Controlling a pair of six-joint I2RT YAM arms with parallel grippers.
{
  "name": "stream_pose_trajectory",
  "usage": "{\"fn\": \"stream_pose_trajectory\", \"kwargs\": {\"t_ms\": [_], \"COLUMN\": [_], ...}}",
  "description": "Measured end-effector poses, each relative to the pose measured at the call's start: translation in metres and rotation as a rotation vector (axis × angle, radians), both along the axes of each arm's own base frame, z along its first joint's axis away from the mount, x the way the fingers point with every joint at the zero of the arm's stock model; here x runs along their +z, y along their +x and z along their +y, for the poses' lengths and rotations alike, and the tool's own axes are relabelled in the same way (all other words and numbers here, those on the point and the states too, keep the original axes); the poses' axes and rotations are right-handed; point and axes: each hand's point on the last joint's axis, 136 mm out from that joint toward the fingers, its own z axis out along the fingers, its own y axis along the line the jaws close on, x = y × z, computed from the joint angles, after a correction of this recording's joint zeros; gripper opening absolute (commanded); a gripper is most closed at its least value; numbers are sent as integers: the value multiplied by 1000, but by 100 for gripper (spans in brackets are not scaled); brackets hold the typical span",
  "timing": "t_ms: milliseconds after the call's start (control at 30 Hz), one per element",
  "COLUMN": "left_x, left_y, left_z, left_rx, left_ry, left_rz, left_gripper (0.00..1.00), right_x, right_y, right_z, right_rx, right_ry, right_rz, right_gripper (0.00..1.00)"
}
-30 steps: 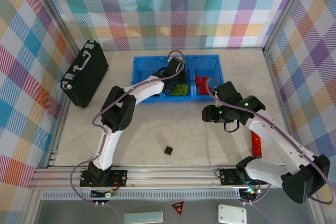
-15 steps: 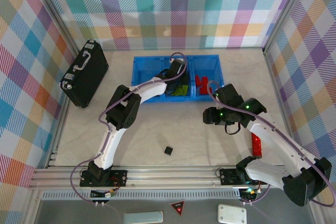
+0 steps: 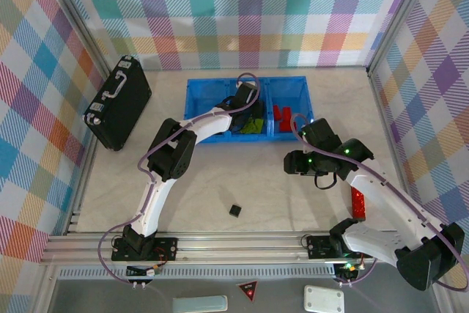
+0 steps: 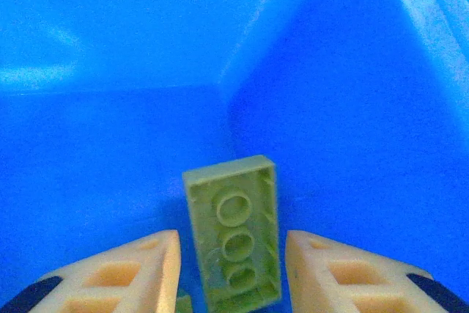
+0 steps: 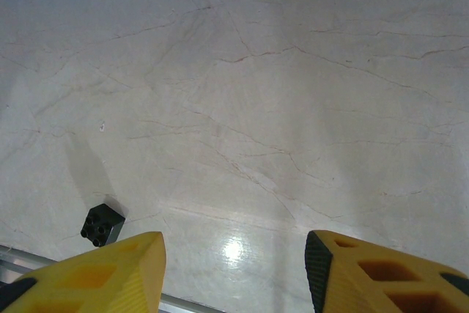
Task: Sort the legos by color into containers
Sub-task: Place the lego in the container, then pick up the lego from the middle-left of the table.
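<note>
In the middle compartment of the blue tray (image 3: 196,83), your left gripper (image 4: 231,258) sits low with its jaws a little apart. A lime-green brick (image 4: 234,232) lies between the fingers (image 4: 139,265), hollow underside up, with a thin gap on each side. It looks loose, not clamped. Blue tray walls meet in a corner just behind it. From the top view, more green bricks (image 3: 253,127) lie in that same compartment beside the left gripper (image 3: 245,102), and red bricks (image 3: 281,113) are in the right-hand compartment. I can't tell what the left-hand compartment holds.

Your right gripper (image 5: 234,243) hangs over bare table (image 5: 293,93), near the tray's right end, with its jaws wide and nothing between them. A black cube (image 5: 102,225) sits on the table, studs up, to the lower left of the fingers. In the top view the cube (image 3: 235,210) is well apart from the tray, near the front rail. A red piece (image 3: 357,201) shows just beside the right forearm, but I can't tell its shape. A black briefcase (image 3: 117,102) lies far left.
</note>
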Motion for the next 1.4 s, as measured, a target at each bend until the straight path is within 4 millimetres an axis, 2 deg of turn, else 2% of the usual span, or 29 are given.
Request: {"fn": "stream_pose_trajectory", "kwargs": {"t_ms": [267, 600, 767, 1067, 1200, 1400], "left_x": [10, 64, 73, 58, 52, 53], "left_y": [-2, -16, -31, -80, -108, -161], "left_z": [0, 2, 10, 31, 40, 51], "left_rx": [-9, -41, -52, -71, -88, -125], "left_ry": [-3, -44, -13, 102, 168, 262], "left_rz": [-6, -24, 15, 173, 241, 302], "left_gripper": [42, 42, 42, 42, 44, 45], "right_x": [4, 4, 1, -3, -5, -13], "right_y": [-1, -3, -5, -1, 4, 10], "right_z": [-1, -3, -4, -1, 2, 7], "right_rx": [-3, -7, -7, -7, -7, -2], "right_ry": [9, 13, 6, 3, 3, -4], "right_rz": [-12, -18, -10, -6, -6, 12], "right_gripper": [55, 56, 57, 58, 59, 59]}}
